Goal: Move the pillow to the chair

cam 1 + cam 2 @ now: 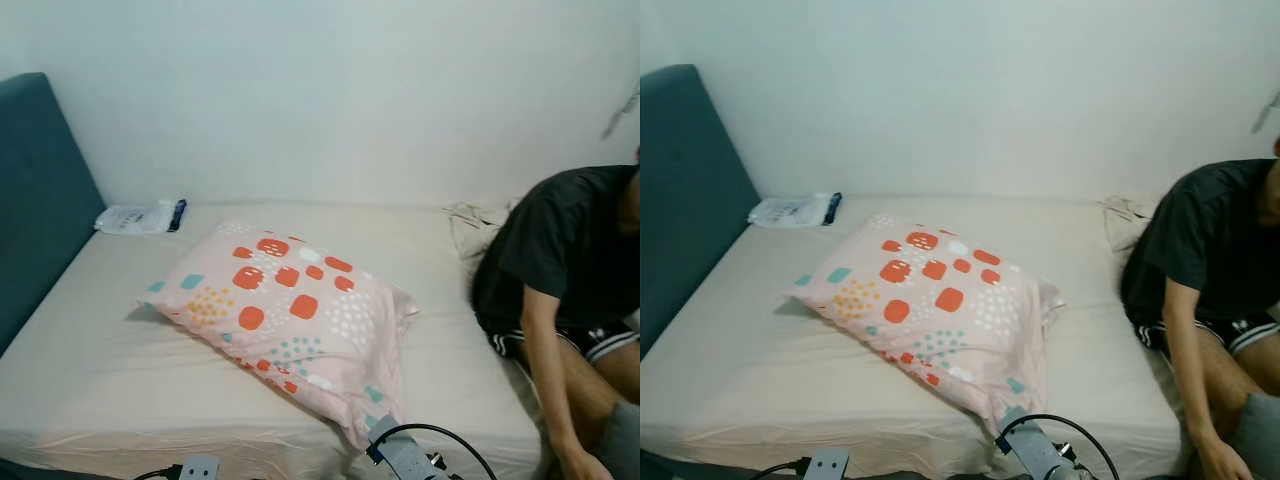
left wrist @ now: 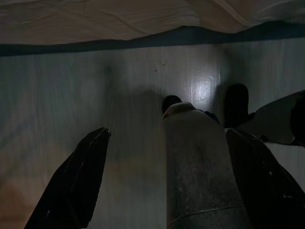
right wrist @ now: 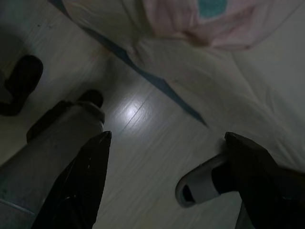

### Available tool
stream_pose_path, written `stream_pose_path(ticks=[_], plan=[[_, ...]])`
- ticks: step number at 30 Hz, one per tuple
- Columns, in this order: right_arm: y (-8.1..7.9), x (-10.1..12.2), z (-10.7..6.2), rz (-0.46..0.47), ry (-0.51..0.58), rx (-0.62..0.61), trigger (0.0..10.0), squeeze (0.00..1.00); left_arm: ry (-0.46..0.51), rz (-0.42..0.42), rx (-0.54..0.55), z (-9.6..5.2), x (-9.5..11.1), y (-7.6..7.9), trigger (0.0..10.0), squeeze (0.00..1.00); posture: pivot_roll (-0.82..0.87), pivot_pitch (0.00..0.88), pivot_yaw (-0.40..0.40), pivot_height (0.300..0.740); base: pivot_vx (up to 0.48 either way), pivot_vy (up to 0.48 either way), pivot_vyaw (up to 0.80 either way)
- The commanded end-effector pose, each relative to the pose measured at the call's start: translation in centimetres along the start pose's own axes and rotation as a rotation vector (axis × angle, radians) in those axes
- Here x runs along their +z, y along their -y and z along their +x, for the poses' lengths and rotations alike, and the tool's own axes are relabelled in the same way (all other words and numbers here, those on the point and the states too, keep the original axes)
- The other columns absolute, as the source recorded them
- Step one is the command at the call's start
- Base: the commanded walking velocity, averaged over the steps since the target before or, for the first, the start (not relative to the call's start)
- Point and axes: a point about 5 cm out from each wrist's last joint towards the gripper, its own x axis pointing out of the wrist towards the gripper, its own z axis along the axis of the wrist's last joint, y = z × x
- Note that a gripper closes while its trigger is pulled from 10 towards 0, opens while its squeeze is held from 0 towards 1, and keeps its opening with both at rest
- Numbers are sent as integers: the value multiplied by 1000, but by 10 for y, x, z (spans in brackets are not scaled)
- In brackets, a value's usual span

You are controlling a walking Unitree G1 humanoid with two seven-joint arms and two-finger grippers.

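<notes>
Pillow (image 1: 290,315) lies on bed (image 1: 90,370), one corner over front edge. Person (image 1: 565,300) sits at right edge. Both grippers – left gripper (image 2: 167,179), right gripper (image 3: 164,176) – released, above floor (image 2: 52,95).

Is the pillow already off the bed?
No, the pillow lies flat on the bed, with one corner reaching the near edge.

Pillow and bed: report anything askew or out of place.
The pillow lies diagonally mid-mattress, one corner overhanging the bed's near edge. A plastic packet sits by the headboard. Nothing spilled or damaged.
</notes>
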Motion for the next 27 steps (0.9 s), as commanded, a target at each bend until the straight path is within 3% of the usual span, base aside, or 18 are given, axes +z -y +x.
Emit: stream_pose_path(ticks=[1, 4, 10, 17, 21, 24, 25, 27], plan=[[-1, 2, 0, 7, 4, 3, 10000, 0, -54, 20, -21, -2, -13, 3, 10000, 0, -27, 0, -42, 740, 0, -472, 0], [0, 2, 0, 12, 2, -3, 10000, 0, -51, -23, 1, -3, -14, 2, 10000, 0, -28, 4, -42, 740, 0, -315, 0], [2, 1, 0, 28, -8, -12, 10000, 0, -58, -18, 11, -3, -15, 2, 10000, 0, -29, 11, -38, 740, 0, 0, 0], [4, 8, 1, 149, 19, -24, 10000, 0, -41, -38, 11, -3, -14, 1, 10000, 0, -34, 20, -30, 740, 0, 0, 0], [14, 33, 1, 285, 116, -37, 10000, 0, 39, -11, 52, -1, 2, -9, 10000, 0, -34, 40, -27, 740, 0, 0, 0], [21, 47, 1, 338, 173, -35, 10000, 0, 86, -3, 61, 0, 13, -13, 10000, 0, -34, 65, -29, 740, 0, 0, 0], [33, 69, -2, 404, 259, -35, 10000, 0, 170, -10, 69, 1, 32, -20, 10000, 0, -33, 88, -36, 740, 0, 0, 0], [38, 79, -4, 427, 296, -32, 10000, 0, 209, -10, 73, 1, 41, -23, 10000, 0, -33, 88, -36, 740, 0, 0, 0]])
